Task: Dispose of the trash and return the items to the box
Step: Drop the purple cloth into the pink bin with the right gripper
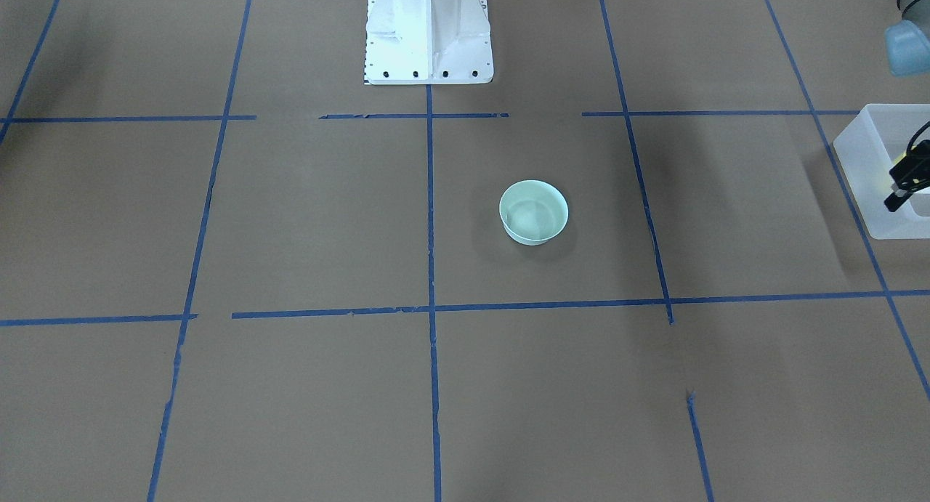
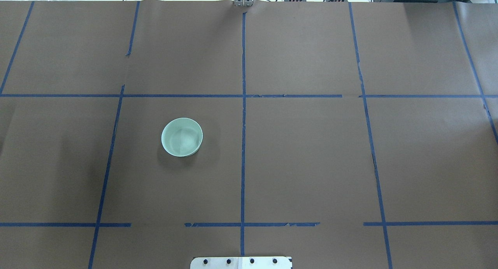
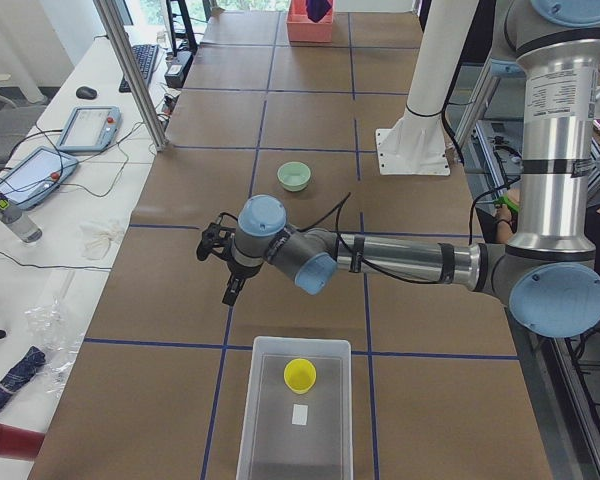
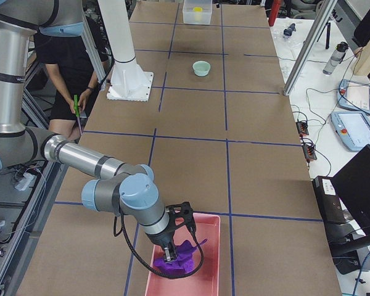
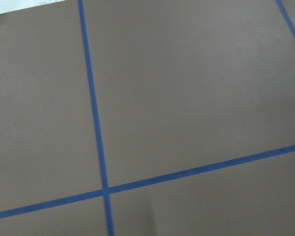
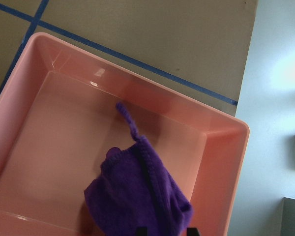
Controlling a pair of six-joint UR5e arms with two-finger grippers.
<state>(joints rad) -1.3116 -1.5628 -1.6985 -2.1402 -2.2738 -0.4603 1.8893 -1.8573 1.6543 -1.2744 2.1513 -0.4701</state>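
The right claw [image 6: 165,231] hovers above the pink tray [image 6: 221,162], its tips apart with the purple cloth [image 6: 137,196] bunched between and beneath them. I cannot tell whether they pinch it or have let go. The left claw [image 3: 224,270] hovers just beside the box [image 3: 255,400], wide open. The yellow cup [image 3: 300,375] sits inside the box, near that claw. The green bowl [image 1: 533,211] stands alone on the table [image 2: 311,164], well apart from both claws. The likely trouble is that loose cloth may catch on the right claw's tips and be dragged out of the tray as the arm rises. The bowl's smooth rounded wall could also slip from a shallow pinch.
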